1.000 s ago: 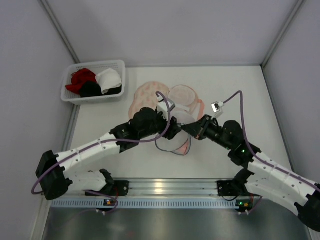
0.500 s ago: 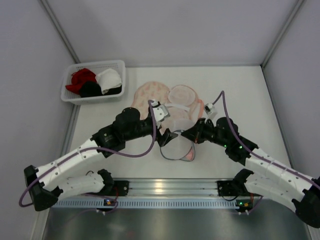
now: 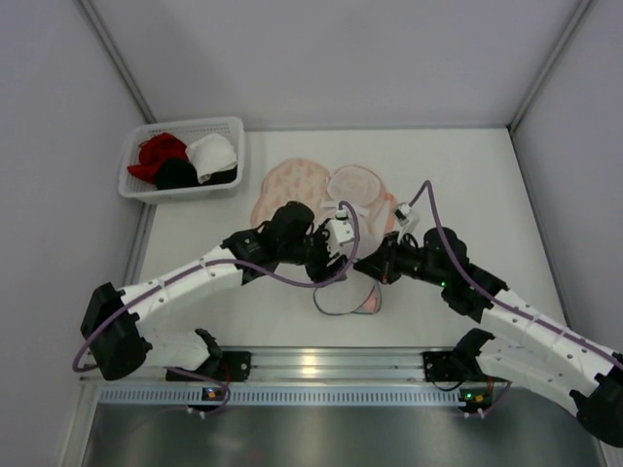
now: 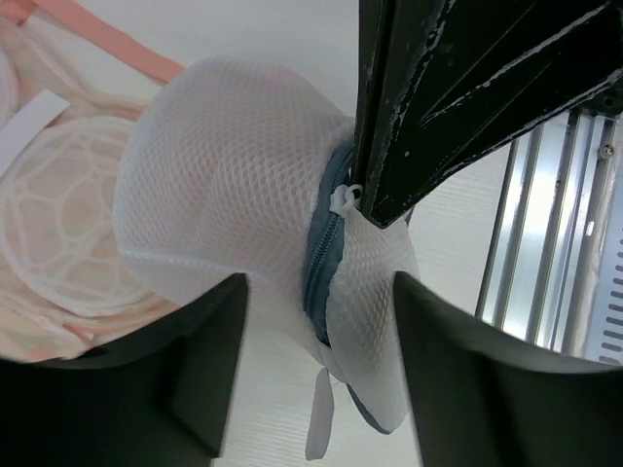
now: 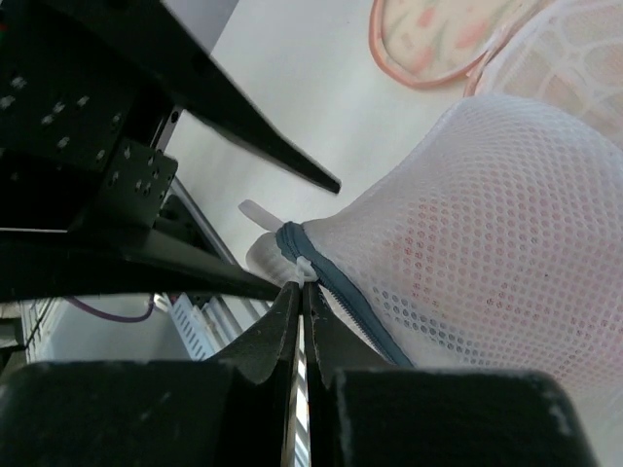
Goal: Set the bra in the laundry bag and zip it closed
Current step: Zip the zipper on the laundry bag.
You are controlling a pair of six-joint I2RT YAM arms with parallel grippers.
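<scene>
The laundry bag (image 3: 348,294) in hand is a white mesh dome with a blue-grey zip (image 4: 321,243); something pink shows faintly through the mesh (image 5: 506,243), which I take for the bra. My right gripper (image 5: 300,292) is shut on the small white zip pull (image 5: 304,269) at the bag's near end; it also shows in the top view (image 3: 370,265). My left gripper (image 4: 321,389) is open, its fingers (image 4: 209,370) standing on either side of the bag's zip end without pinching it; in the top view it (image 3: 336,261) sits just left of the right gripper.
One round peach floral piece and a ribbed mesh dome (image 4: 58,224) lie flat behind the bag. A white basket (image 3: 136,187) with red, black and white garments stands at the back left. The metal rail (image 3: 321,365) runs along the near edge.
My left wrist has swung right and closer over the bag. The bag has sunk and drawn toward the near side. My right gripper stays shut at the zip, shifted little.
</scene>
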